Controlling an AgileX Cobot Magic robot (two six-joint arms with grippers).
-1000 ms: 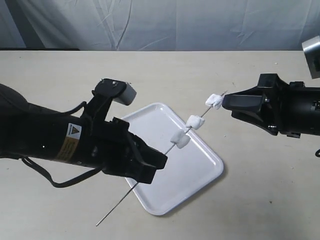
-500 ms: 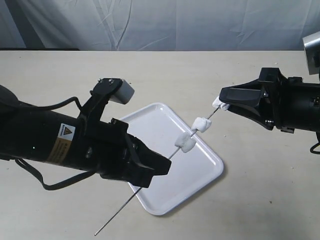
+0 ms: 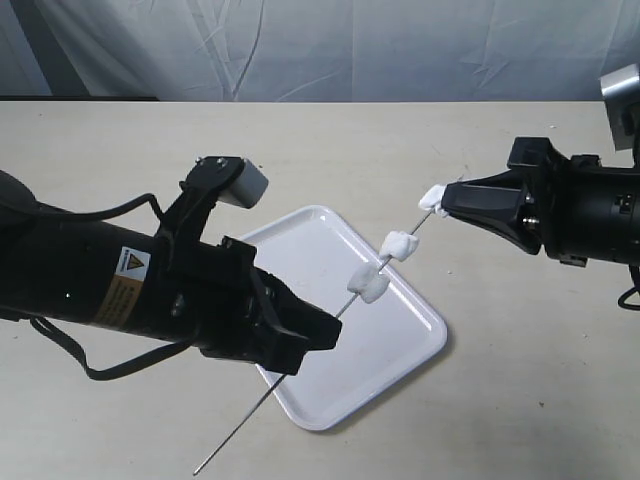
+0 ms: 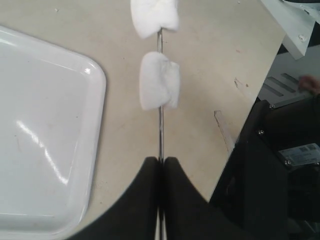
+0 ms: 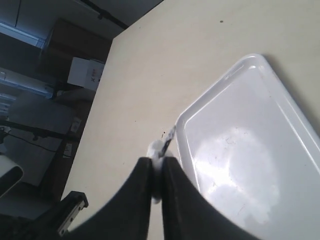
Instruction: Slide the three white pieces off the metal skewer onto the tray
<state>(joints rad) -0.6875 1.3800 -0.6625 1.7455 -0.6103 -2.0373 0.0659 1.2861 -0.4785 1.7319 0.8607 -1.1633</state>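
Metal skewer [image 3: 345, 306] up in the air, slanting across the tray [image 3: 300, 250], and the left gripper [image 3: 312, 338] has it clamped tight partway along, fingers closed right on the rod, the bare tail poking out behind. All three white pieces [image 3: 398, 245] are on the rod, none on the tray yet. Two sit close together near the tray's far edge, the third is well up toward the tip. And that's where the action is: the right gripper [image 3: 445, 203] has its fingers drawn narrow, pinching the end piece [image 3: 434, 198], white showing between the black tips in the right wrist view. So I'd call this the first strip-off, grip made, pull not done. What's next, to my eye, is a straight draw along the rod's own line, off the tip, left arm holding firm. The end piece seems to hang past the tray's rim, so it probably wants carrying back over before letting go.
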